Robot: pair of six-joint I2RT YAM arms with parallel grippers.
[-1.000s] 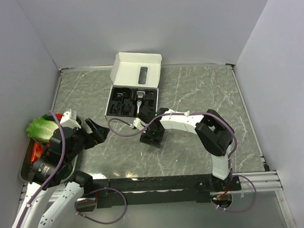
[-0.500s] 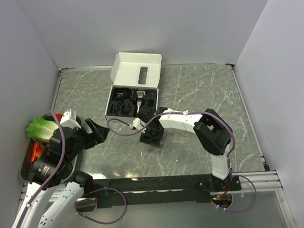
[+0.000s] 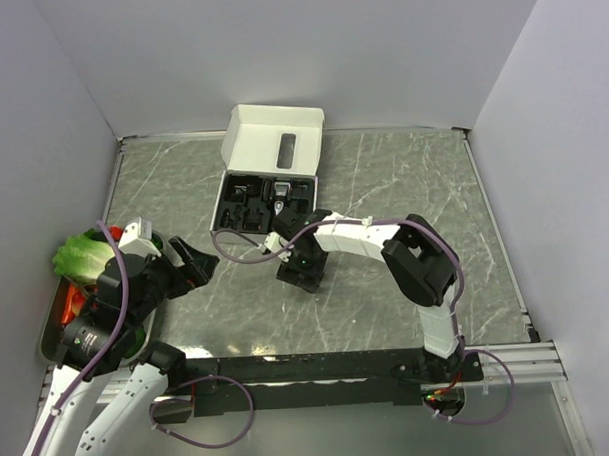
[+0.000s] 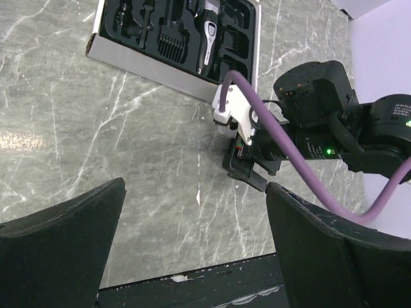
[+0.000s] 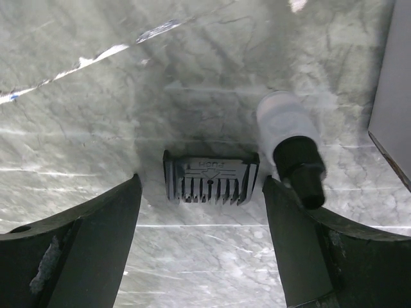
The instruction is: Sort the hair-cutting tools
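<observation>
A black comb attachment [image 5: 210, 181] lies flat on the marble table, straight between the fingers of my right gripper [image 5: 201, 187], which is open and holds nothing. A small translucent bottle with a black cap [image 5: 292, 144] lies just right of it. In the top view the right gripper [image 3: 301, 271] hovers just in front of the white box [image 3: 220, 205] and hides the comb. The black-and-silver clipper [image 4: 209, 29] rests in the box's black insert among more comb attachments [image 4: 170, 46]. My left gripper [image 3: 194, 264] stands open and empty at the left, well clear of the box.
The box lid [image 3: 272, 144] stands open at the back. A metal tray [image 3: 50, 337] holding lettuce [image 3: 80, 256] and red items sits at the left edge beside my left arm. A purple cable [image 4: 289, 154] runs along the right arm.
The right arm has shifted slightly to the left over the comb attachment. The left arm has not moved.
</observation>
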